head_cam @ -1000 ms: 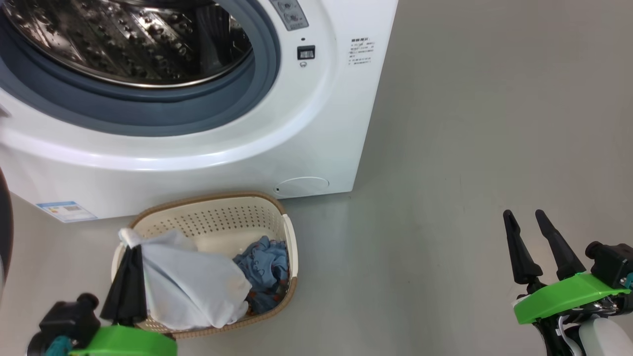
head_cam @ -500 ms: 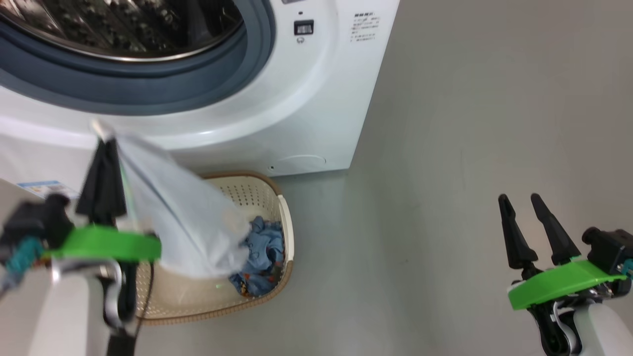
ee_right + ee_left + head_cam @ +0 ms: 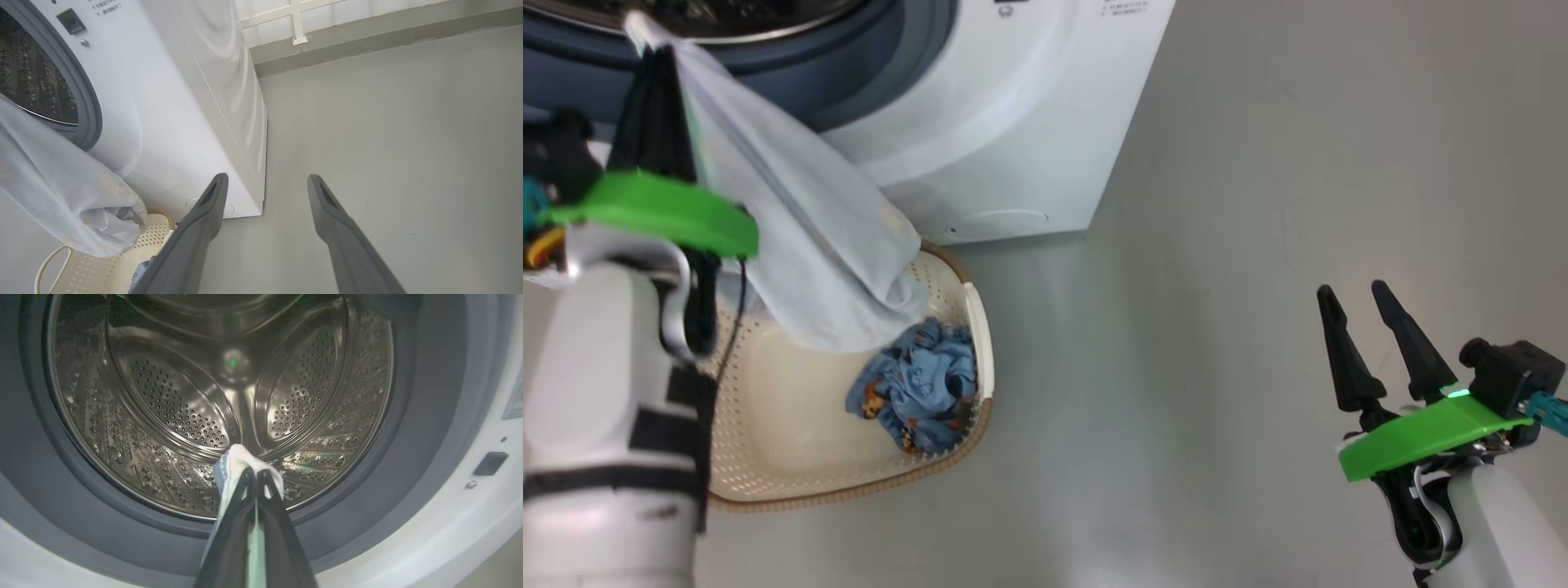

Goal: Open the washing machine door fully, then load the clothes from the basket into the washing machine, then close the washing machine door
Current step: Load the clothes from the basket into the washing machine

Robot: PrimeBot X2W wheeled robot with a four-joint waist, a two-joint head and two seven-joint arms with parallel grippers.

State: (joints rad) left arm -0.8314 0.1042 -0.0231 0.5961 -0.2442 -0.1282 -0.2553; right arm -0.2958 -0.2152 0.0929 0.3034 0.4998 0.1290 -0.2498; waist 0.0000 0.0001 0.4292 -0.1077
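Observation:
My left gripper [image 3: 645,39] is shut on a corner of the pale white-blue garment [image 3: 800,229], which hangs from it in front of the washing machine [image 3: 1013,122] opening. In the left wrist view the fingertips [image 3: 245,486] pinch the cloth [image 3: 235,455] just before the steel drum [image 3: 175,404]. The garment's lower end still brushes the cream basket [image 3: 982,327]. The blue printed garment [image 3: 919,388] lies in the basket's right end. My right gripper [image 3: 1351,288] hovers open over the floor, far right. The washing machine door is out of view.
Grey-blue gasket [image 3: 367,498] rings the drum mouth. Bare grey floor [image 3: 1217,245] spreads to the right of the machine. A wall base with a white frame [image 3: 298,24] lies behind the machine in the right wrist view, where the basket [image 3: 102,269] sits at lower left.
My left gripper has lifted the pale garment up out of the basket to the drum mouth. The head camera has tilted, shifting the whole picture. The right gripper stays open.

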